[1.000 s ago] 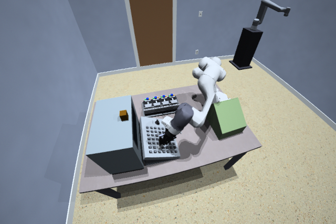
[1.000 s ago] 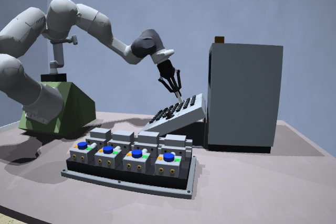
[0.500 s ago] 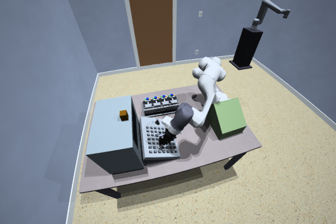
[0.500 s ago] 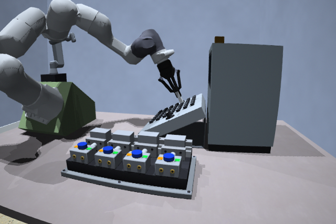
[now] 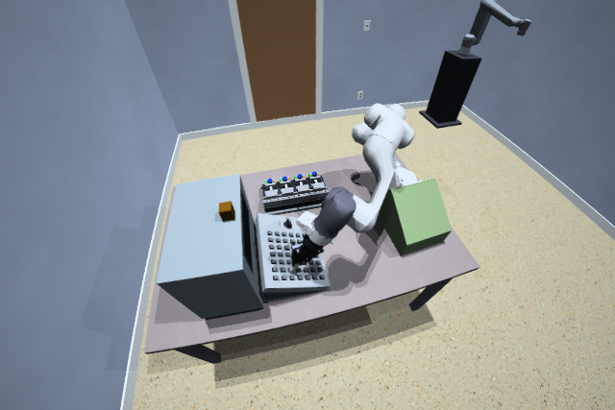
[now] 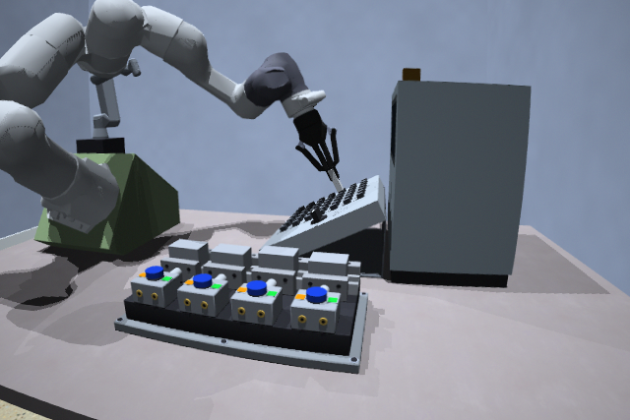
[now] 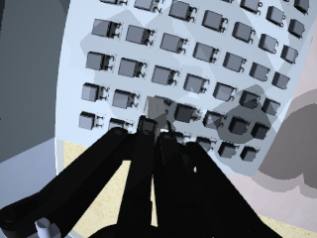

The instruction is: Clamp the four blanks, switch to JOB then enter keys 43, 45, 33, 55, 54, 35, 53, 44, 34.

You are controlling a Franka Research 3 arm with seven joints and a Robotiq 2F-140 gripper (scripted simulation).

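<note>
My gripper [image 5: 294, 264] [image 6: 337, 182] [image 7: 153, 109] is shut and empty. Its pale tips are at the lower rows of the sloped key panel [image 5: 264, 252] [image 6: 350, 216] [image 7: 74, 74], over or on a key they hide; contact cannot be told. No visible key is lit. The black selector [image 5: 287, 223] [image 6: 316, 214] is on the panel; its setting is not readable. The vise bank [image 6: 244, 332] has four grey blocks, one per station, seemingly the blanks. All four blue valve knobs look in, with amber and green lenses lit. The cabinet-top lamp [image 5: 226, 210] [image 6: 410, 74] looks dark brown, unlit.
The tall grey cabinet [image 5: 203, 231] [image 6: 460, 181] stands directly beside the panel. The vise bank lies close behind the panel in the top view. A green wedge-shaped block [image 5: 419, 217] [image 6: 147, 202] is by the arm's base.
</note>
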